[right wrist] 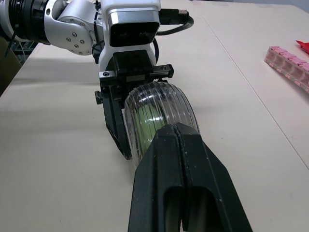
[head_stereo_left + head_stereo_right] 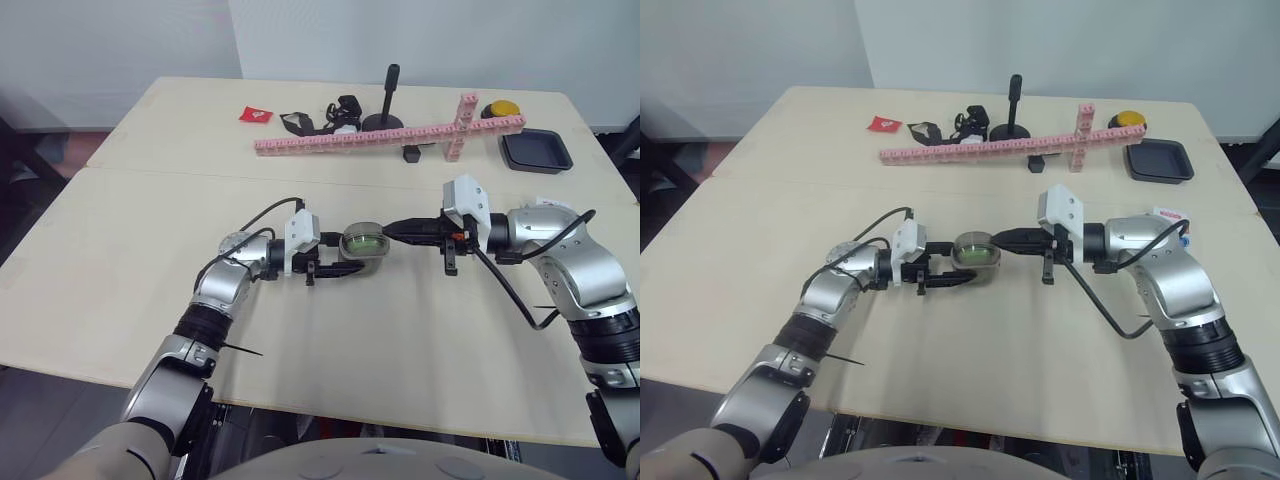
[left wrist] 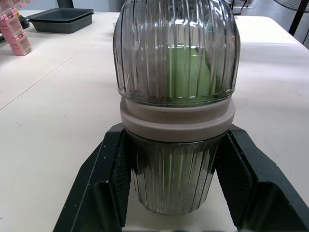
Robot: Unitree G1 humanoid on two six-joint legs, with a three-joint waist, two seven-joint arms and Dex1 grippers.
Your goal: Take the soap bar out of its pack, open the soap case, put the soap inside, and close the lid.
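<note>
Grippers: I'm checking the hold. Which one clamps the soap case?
The left gripper: its fingers straddle the soap case. The right gripper, shut, merely touches its lid end.

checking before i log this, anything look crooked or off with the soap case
Nothing stands out: the soap case is held in the fingers of the left gripper, lid seated evenly, green soap inside.

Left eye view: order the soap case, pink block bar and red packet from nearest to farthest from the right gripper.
1. soap case, at the tip of the right gripper, mid-table.
2. pink block bar, farther back, across the table.
3. red packet, far back on the robot's left.
</note>
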